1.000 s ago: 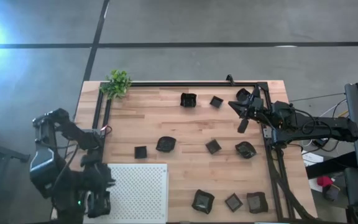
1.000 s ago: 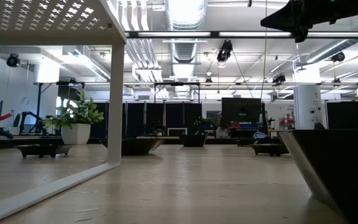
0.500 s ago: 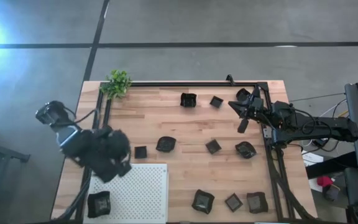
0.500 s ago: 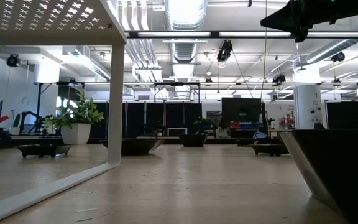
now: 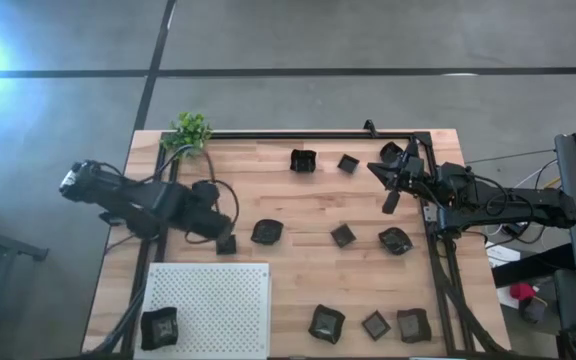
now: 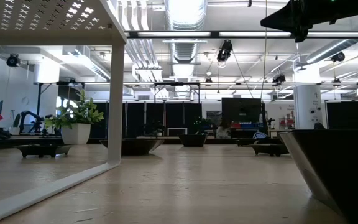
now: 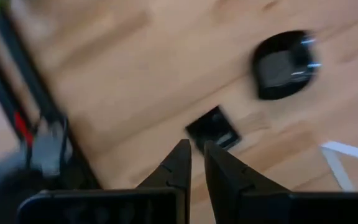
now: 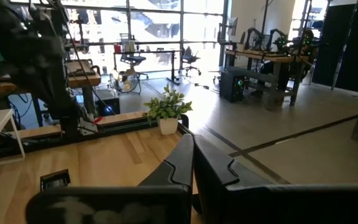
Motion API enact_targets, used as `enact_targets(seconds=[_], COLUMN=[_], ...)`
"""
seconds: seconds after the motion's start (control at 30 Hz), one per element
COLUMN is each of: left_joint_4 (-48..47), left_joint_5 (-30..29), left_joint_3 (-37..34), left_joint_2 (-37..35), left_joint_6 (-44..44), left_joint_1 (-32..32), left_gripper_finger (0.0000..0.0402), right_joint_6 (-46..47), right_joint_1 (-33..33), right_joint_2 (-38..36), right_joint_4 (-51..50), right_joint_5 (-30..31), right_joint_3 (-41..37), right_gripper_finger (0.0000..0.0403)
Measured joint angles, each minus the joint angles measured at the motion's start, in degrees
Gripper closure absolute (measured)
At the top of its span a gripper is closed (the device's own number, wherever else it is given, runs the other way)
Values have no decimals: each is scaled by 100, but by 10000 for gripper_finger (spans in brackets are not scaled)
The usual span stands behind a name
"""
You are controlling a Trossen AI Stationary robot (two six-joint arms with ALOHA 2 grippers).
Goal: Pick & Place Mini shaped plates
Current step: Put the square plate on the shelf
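Several small dark plates lie flat on the wooden table (image 5: 298, 200), among them a small square plate (image 5: 226, 244) and a rounded plate (image 5: 267, 232). One more plate (image 5: 158, 327) sits on the near-left corner of the white perforated board (image 5: 218, 300). My left gripper (image 5: 222, 229) hovers just on the far side of the square plate (image 7: 214, 128), its fingers together (image 7: 195, 149) and touching nothing. The rounded plate (image 7: 283, 65) lies to the right of it. My right gripper (image 5: 392, 196) waits shut above the table's far right part.
A small green plant (image 5: 188, 133) stands at the far left corner. A black frame rail (image 5: 298, 134) runs along the far edge and down both sides. Three plates (image 5: 375, 325) lie in a row at the near right. Bare wood shows at the table's middle.
My left arm has moved away from the near-left corner of the white board, where a plate now lies, and has swung toward the far side and the right, out over the wood to the small square plate. My right arm has kept still.
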Motion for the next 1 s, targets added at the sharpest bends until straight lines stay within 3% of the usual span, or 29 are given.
enact_targets(seconds=[0.17, 0.5, 1.0], left_joint_4=[254, 1378, 1725], left_joint_5=[416, 396, 505], left_joint_3=[-649, -1683, -2302], left_joint_2=[-24, -269, -271], left_joint_6=[-156, -545, -1225], left_joint_1=[264, 502, 568], left_gripper_finger=[363, 363, 362], right_joint_6=[0, -22, -30], right_joint_1=[0, 0, 0], right_joint_2=[0, 0, 2], right_joint_4=[0, 0, -2], right_joint_5=[0, 0, 2], right_joint_3=[2, 2, 2], right_gripper_finger=[394, 394, 394])
